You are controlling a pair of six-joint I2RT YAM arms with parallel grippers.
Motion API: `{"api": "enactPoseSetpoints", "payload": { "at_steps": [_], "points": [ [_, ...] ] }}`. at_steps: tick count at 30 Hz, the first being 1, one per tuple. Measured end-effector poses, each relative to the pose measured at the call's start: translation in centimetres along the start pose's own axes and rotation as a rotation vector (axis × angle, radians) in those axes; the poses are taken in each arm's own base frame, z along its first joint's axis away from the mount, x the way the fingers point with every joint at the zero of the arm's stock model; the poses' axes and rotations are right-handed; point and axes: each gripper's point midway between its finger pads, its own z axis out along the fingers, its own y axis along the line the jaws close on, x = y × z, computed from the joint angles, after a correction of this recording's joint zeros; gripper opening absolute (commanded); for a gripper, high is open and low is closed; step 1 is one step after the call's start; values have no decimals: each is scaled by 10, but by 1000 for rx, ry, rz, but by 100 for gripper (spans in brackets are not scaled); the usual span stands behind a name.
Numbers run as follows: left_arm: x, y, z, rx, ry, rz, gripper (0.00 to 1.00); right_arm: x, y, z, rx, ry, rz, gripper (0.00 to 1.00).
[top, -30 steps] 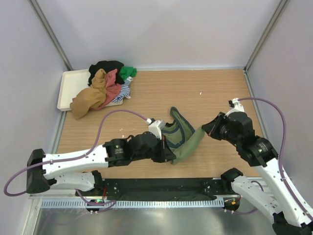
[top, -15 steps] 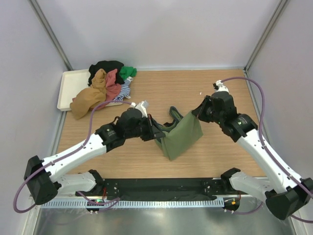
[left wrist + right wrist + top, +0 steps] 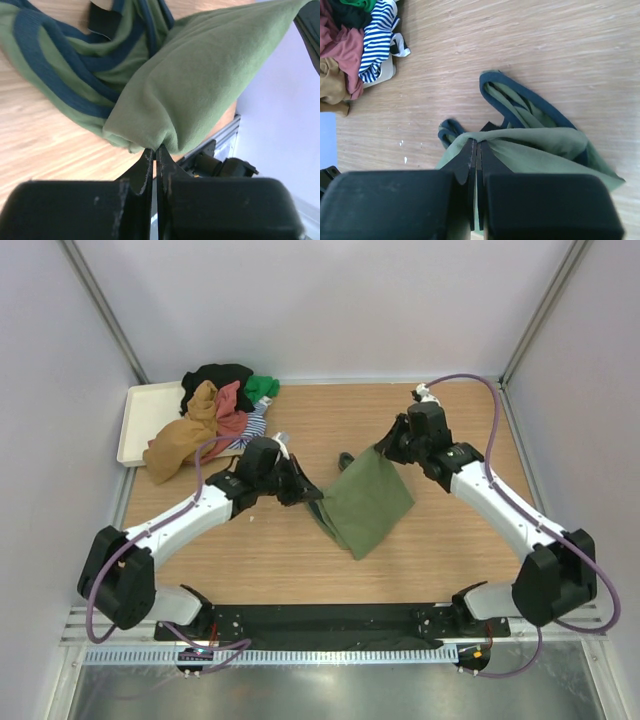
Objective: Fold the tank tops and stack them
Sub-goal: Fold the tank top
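Olive tank top (image 3: 365,502) stretches midway between the table's (image 3: 450,570) side edges; left gripper (image 3: 155,149) pinches one corner, right gripper (image 3: 475,143) another.

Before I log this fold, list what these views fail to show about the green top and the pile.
- Olive green tank top with navy trim: top view, straps mostly folded under its own cloth.
- Layers pinched: wrist views, the shut left gripper and right gripper cover them.
- Heap of coloured tank tops: count unclear, overlapping; right wrist view crops it.
- Cream rectangular tray: top view, right part under the heap.
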Motion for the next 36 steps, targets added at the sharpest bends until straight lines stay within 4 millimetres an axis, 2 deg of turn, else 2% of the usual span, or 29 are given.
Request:
{"api": "enactPoseSetpoints", "payload": {
  "at_steps": [6, 12, 14, 15, 16, 17, 18, 19, 21, 23, 26, 32, 36],
  "points": [
    [-19, 23, 10, -30, -9, -38, 0, 2, -1, 44, -23, 39, 14, 1],
    [-40, 46, 18, -56, -25, -91, 0, 3, 9, 88, -64, 74, 18, 2],
    [-47, 54, 22, -66, -27, -109, 3, 3, 13, 102, -80, 84, 25, 12],
    [-51, 59, 24, -71, -28, -118, 17, 3, 14, 108, -86, 88, 27, 20],
    [-55, 64, 27, -77, -32, -123, 26, 3, 16, 115, -94, 95, 35, 46],
    [-58, 70, 29, -86, -31, -130, 36, 3, 19, 123, -101, 98, 46, 55],
    [-62, 75, 32, -96, -32, -136, 52, 3, 20, 131, -104, 99, 48, 60],
    [-67, 81, 35, -105, -35, -145, 56, 3, 19, 137, -103, 100, 48, 68],
    [-75, 92, 38, -121, -42, -168, 70, 6, 16, 141, -95, 106, 46, 70],
    [-81, 96, 38, -132, -54, -174, 75, 4, 13, 141, -79, 98, 36, 72],
    [-89, 93, 32, -132, -84, -150, 76, -1, 6, 131, -43, 76, 13, 71],
    [-88, 76, 20, -135, -127, -60, 65, -2, -25, 90, 51, 44, -28, 70],
    [-74, 71, 28, -147, -103, -18, 41, 24, -59, 84, 148, 84, -43, 68]
  ]
}}
